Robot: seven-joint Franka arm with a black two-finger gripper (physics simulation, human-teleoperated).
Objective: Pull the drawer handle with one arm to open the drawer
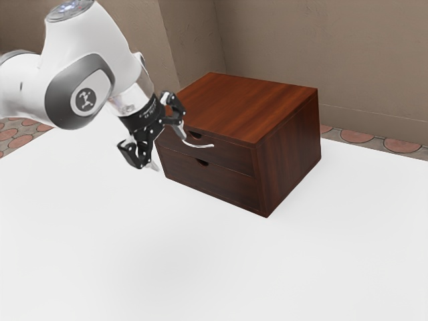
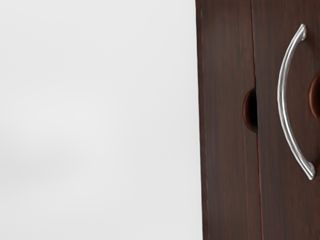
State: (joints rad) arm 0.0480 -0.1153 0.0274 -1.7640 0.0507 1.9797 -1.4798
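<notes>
gripper (image 1: 154, 134) hovering with fingers standing apart, clamping nothing | drawer handle (image 1: 199, 145) lying just at its 3 o'clock, long axis running level along the upper drawer front (image 1: 231, 155), bowing outward | cabinet (image 1: 247, 110) sitting on the white table (image 1: 200, 267)

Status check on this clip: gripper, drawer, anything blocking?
Gripper open, beside the handle, not closed on it. Top drawer looks shut. Nothing seen blocking the handle.
</notes>
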